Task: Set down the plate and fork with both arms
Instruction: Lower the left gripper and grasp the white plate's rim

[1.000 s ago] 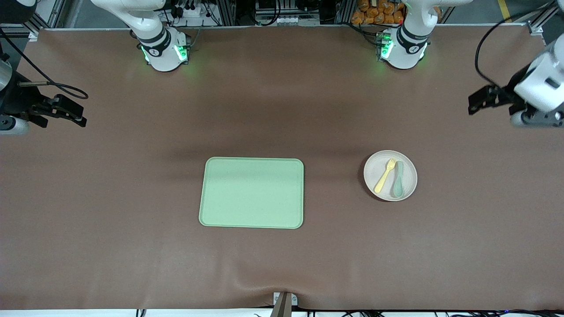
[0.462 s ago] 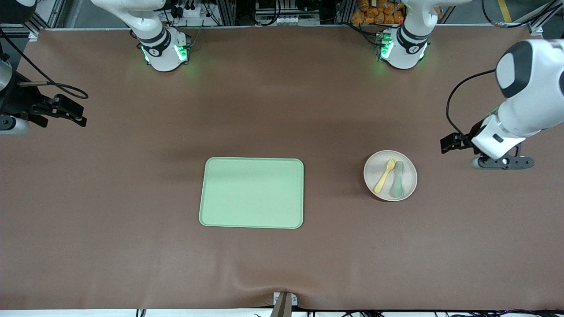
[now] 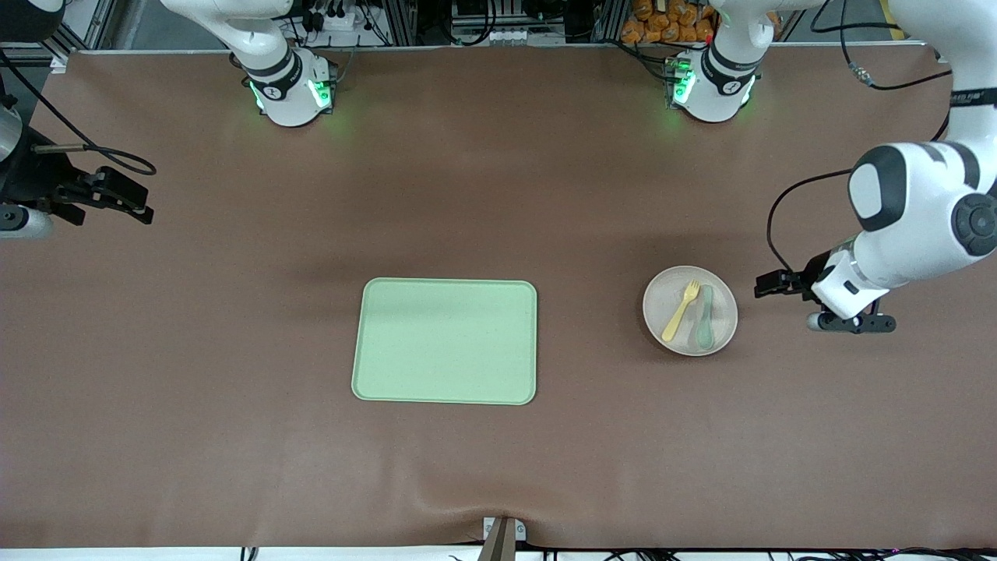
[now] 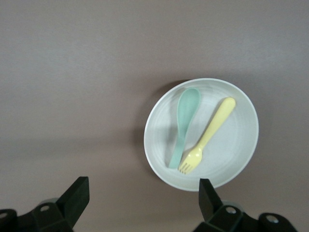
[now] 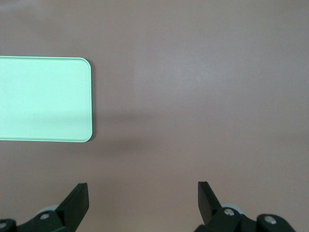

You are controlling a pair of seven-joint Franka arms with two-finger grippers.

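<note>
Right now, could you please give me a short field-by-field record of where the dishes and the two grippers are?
plate: on the table, toward the left arm's end
fork: lying in the plate
spoon: in the plate, beside the fork
tray: mid-table, nothing on it
left gripper: jaws open, beside the plate, holding nothing
right gripper: jaws open, at the right arm's end of the table, waiting

You see the left claw (image 3: 767,284) beside the plate (image 3: 690,311), which carries the fork (image 3: 680,310) and spoon (image 3: 704,316); the right claw (image 3: 117,195) waits above the worktop's (image 3: 498,195) edge.
</note>
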